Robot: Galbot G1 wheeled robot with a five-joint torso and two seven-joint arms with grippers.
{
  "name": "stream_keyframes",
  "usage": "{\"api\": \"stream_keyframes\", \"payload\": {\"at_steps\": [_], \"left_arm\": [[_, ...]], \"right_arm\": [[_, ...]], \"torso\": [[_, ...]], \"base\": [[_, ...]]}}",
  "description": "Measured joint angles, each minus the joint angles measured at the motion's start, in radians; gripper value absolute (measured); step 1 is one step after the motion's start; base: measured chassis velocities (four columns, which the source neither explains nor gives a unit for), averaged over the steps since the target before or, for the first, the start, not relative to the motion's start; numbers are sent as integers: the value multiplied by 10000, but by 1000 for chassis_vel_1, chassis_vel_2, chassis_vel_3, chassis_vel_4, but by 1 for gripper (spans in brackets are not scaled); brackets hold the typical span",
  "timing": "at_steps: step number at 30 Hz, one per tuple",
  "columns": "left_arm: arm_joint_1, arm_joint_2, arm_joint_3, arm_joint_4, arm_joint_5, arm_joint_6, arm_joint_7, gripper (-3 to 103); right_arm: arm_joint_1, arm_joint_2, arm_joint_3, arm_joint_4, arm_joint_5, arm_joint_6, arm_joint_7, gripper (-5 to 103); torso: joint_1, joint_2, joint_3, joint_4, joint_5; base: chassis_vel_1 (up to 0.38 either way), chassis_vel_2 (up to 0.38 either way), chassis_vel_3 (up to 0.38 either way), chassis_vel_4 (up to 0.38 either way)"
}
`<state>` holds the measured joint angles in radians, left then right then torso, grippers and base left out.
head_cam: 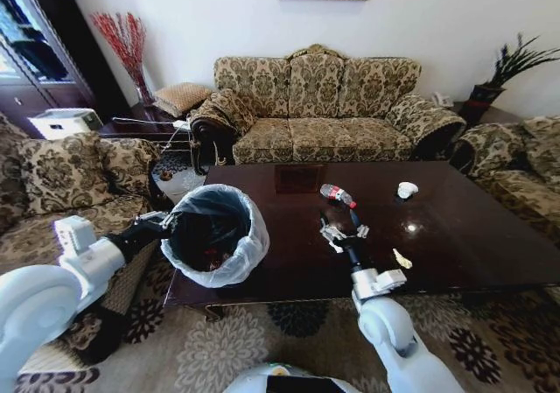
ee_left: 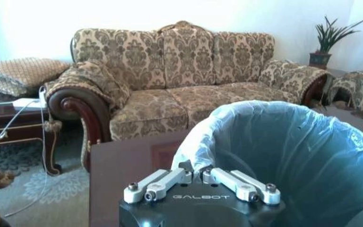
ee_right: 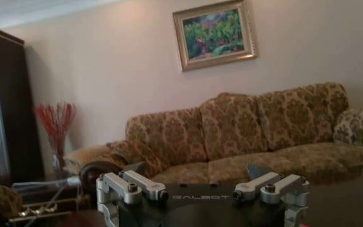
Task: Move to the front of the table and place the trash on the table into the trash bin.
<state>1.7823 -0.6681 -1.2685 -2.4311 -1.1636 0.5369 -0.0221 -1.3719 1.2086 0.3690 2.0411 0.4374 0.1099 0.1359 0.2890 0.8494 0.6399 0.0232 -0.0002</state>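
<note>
Your right gripper (head_cam: 343, 231) hovers over the table (head_cam: 472, 244), its fingers spread apart. The bottle (head_cam: 337, 194) lies just beyond them toward the sofa (head_cam: 324, 104), long axis slanting across the table. White paper (head_cam: 407, 189) and a yellowish scrap (head_cam: 402, 258) lie to its right. Your left gripper (head_cam: 166, 224), fingers clamped on the rim, holds the trash bin (head_cam: 214, 234) at the table's left end.

The tabletop (head_cam: 455, 235) is dark glossy wood that mirrors the light. A thin, translucent, crinkled plastic bag lines the black trash bin (head_cam: 214, 235). The bottle (head_cam: 337, 194) is clear plastic; the sofa (head_cam: 319, 104) is matt patterned cloth.
</note>
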Motion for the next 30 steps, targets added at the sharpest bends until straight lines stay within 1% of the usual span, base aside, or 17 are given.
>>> {"api": "stream_keyframes", "payload": {"at_steps": [1,7,8,10,11,12,13,15,16,18,19,20,22,24,25,28,30], "left_arm": [[-9,13,23,9,0,-2,2,3],[-9,-26,110,44,36,-3,21,3],[-5,-43,120,49,46,-3,27,3],[0,-55,123,45,47,-4,45,3],[3,-57,124,35,47,-7,51,3],[3,-57,124,35,47,-7,51,3],[7,-61,123,26,46,-10,57,3],[25,-77,122,11,46,-12,61,3],[25,-77,122,11,46,-12,61,3],[46,-90,105,-6,46,-12,56,3],[64,-96,96,-13,47,-12,52,3],[64,-96,96,-13,47,-12,52,3],[76,-97,94,-18,51,-12,51,3],[81,-83,95,-16,55,-12,51,3],[81,-83,95,-16,55,-12,51,3],[82,-34,99,8,60,-36,56,3],[83,-12,100,19,60,-38,59,3]], "right_arm": [[50,5,68,-364,-41,44,-47,100],[232,4,136,-1217,-67,97,-243,100],[329,-6,109,-1497,-66,97,-349,100],[517,-29,10,-1965,-50,109,-619,100],[617,-50,-29,-2199,4,112,-893,100],[617,-50,-29,-2199,4,112,-893,100],[724,-81,-83,-2446,63,113,-1234,100],[1057,-129,-278,-3137,66,128,-2124,100],[1057,-129,-278,-3137,66,128,-2124,100],[1369,-98,-447,-3705,-223,216,-2649,100],[1713,-6,-592,-4218,-521,289,-2975,100],[1713,-6,-592,-4218,-521,289,-2975,100],[2115,158,-752,-4796,-896,332,-3114,100],[2459,301,-869,-5197,-1114,272,-3126,100],[2459,301,-869,-5197,-1114,272,-3126,100],[2796,466,-957,-5687,-1499,97,-3058,100],[2840,492,-975,-5801,-1565,58,-2960,100]], "torso": [[0,0,0,1,1],[0,0,0,0,0],[0,0,1,-2,0],[0,0,1,-3,15],[0,0,1,-4,15],[0,0,1,-4,15],[0,0,1,-4,14],[0,0,0,-5,2],[0,0,0,-5,2],[0,0,1,0,-4],[0,0,0,7,-8],[0,0,0,7,-8],[0,0,0,13,-2],[0,0,0,5,-4],[0,0,0,5,-4],[0,0,1,-3,10],[0,-1,1,-5,5]], "base": [[-94,-136,131,93],[-171,-187,172,174],[-219,-203,223,202],[-180,-188,170,149],[-141,-118,115,102],[-141,-118,115,102],[-92,-118,115,67],[-46,-35,20,34],[0,0,0,0],[33,28,-20,-14],[66,57,4,-18],[66,57,4,-18],[66,58,-3,-29],[29,28,3,2],[0,0,0,0],[0,0,0,0],[0,0,0,0]]}}
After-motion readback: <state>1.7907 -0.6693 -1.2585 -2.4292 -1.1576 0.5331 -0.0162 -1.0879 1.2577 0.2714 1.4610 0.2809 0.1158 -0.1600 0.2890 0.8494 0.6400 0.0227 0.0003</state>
